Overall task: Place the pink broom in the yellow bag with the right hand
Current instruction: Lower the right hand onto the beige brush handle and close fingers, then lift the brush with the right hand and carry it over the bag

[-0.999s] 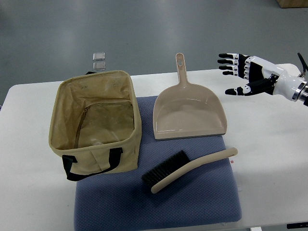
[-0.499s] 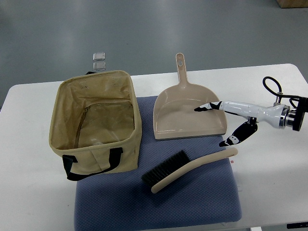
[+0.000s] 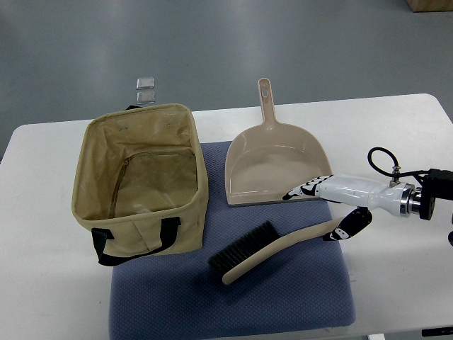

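The broom (image 3: 276, 249) lies slantwise on the blue mat (image 3: 297, 297), bristles toward the bag (image 3: 138, 180), handle end toward the right hand (image 3: 329, 209). That hand hangs over the handle end, fingers spread with the thumb on the near side, holding nothing (the dustpan (image 3: 276, 166) lies just behind it). To do this well, the fingers should straddle the handle squarely and close around it, not graze its tip; a grip further along would probably keep the broom from swinging when lifted.
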`<state>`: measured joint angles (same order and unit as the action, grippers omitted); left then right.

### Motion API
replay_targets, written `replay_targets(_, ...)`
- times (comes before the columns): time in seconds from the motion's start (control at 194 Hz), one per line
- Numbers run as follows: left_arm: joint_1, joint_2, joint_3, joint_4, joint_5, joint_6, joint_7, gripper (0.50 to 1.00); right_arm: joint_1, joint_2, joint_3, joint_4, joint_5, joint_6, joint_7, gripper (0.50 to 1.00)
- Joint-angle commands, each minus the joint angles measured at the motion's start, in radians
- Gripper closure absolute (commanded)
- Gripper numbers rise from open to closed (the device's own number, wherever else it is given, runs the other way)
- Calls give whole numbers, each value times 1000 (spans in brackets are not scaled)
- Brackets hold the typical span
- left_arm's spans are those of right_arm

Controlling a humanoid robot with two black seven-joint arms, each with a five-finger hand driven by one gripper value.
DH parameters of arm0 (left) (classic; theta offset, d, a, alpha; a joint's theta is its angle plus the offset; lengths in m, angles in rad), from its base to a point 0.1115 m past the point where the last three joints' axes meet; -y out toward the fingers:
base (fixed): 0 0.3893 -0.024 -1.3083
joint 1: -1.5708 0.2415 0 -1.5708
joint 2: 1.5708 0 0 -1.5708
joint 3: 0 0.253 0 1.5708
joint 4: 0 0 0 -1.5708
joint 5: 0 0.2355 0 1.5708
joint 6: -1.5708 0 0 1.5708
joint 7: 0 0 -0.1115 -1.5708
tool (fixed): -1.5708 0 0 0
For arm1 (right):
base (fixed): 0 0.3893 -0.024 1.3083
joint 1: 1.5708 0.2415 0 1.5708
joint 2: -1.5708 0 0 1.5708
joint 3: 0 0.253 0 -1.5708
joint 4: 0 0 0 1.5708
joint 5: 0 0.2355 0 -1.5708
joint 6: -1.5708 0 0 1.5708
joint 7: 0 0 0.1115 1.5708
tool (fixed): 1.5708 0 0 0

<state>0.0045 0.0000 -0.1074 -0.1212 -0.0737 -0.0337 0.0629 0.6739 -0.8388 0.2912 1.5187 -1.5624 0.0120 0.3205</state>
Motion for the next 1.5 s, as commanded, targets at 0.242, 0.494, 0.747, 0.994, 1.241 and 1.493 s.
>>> replay_targets(0.242, 0, 0, 0, 0, 0, 0, 0, 500, 7, 30, -69, 0, -48, -20, -44, 691)
replay_targets(0.494, 0, 0, 0, 0, 0, 0, 0, 500, 9, 52, -84, -3, -62, -24, -90, 742)
replay_targets(0.747, 0, 0, 0, 0, 0, 0, 0, 500, 9, 53, -87, -11, -90, -24, -115, 824)
replay_targets(0.994, 0, 0, 0, 0, 0, 0, 0, 500, 9, 69, -106, -12, -97, -24, -121, 826)
replay_targets(1.241, 0, 0, 0, 0, 0, 0, 0, 500, 10, 86, -107, -32, -122, -26, -123, 963)
replay_targets(1.493, 0, 0, 0, 0, 0, 0, 0, 500, 52, 86, -103, -64, -110, -79, -124, 1000)
